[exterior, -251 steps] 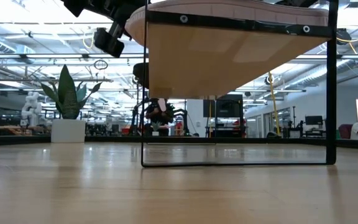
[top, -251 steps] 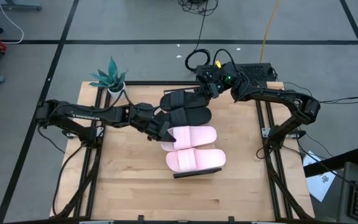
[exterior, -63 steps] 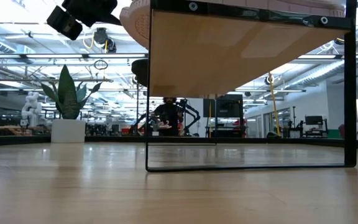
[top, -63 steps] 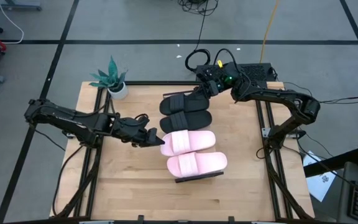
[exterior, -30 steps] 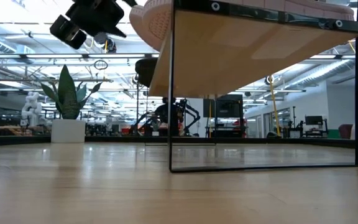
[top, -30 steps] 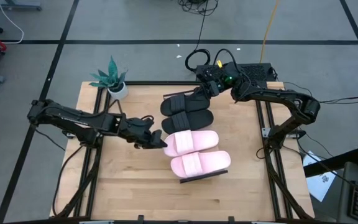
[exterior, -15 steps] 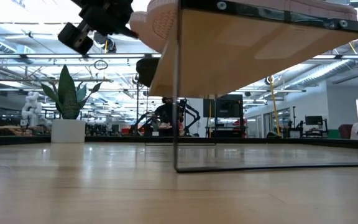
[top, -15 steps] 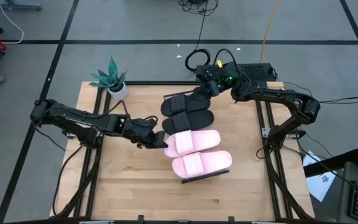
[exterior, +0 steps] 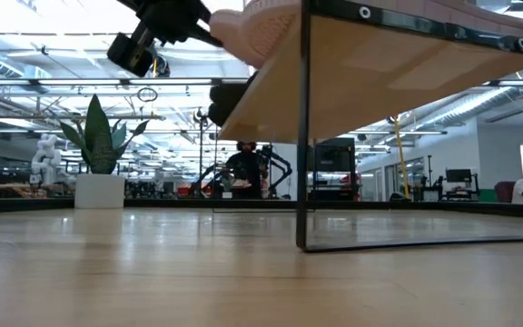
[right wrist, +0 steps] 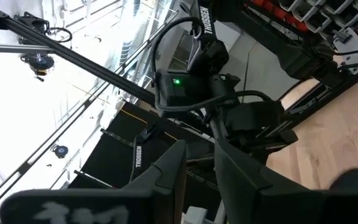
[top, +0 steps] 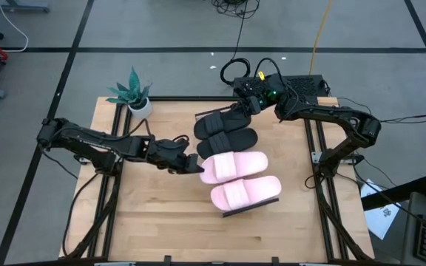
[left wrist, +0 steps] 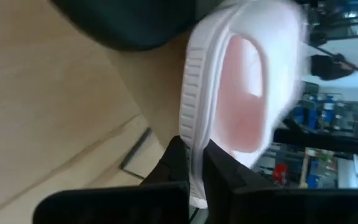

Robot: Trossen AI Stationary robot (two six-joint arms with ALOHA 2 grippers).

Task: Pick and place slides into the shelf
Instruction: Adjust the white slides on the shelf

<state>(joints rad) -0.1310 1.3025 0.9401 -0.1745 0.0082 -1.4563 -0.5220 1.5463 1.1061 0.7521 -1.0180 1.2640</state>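
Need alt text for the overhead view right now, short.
The left gripper pinches the toe rim of a pink slide on the shelf, beside a second pink slide and two black slides. The right gripper waits behind them.

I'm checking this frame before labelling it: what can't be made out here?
- High view: the shelf is covered by the pink slides and black slides; only its dark edge shows.
- High view: whether the right gripper holds anything; too small to tell.
- Low view: shelf top is cut off by the top edge.
- Left wrist view: the left gripper pinches a pink rim; the rest is blurred.
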